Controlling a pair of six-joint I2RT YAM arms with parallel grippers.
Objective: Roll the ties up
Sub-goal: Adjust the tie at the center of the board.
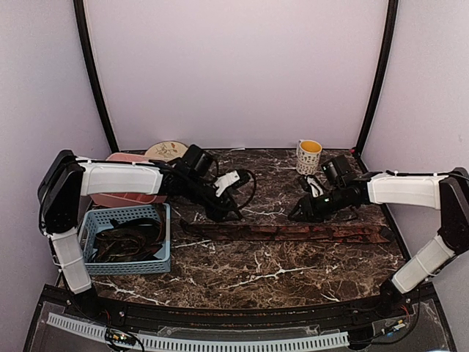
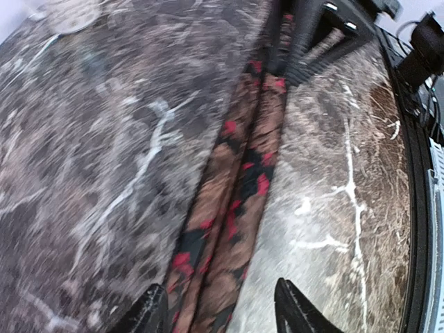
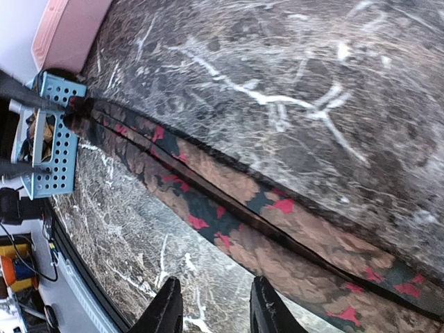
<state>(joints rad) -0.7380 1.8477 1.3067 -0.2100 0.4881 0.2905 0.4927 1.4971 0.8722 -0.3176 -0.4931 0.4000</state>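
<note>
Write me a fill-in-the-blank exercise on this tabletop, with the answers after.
The patterned necktie lies ____ across the marble table, not coiled. The blue basket holding more ties stands on the table's ____ side. The mug stands at the back on the ____ side. The left gripper and right gripper both have their jaws ____.
Answers: flat; left; right; open.

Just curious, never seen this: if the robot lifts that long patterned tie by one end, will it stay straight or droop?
Probably droops: the tie lies as a thin, flat fabric strip, so it looks floppy. Likely light for its length. Pushed, it would probably bunch or slide on the smooth-looking marble table rather than roll.
</note>
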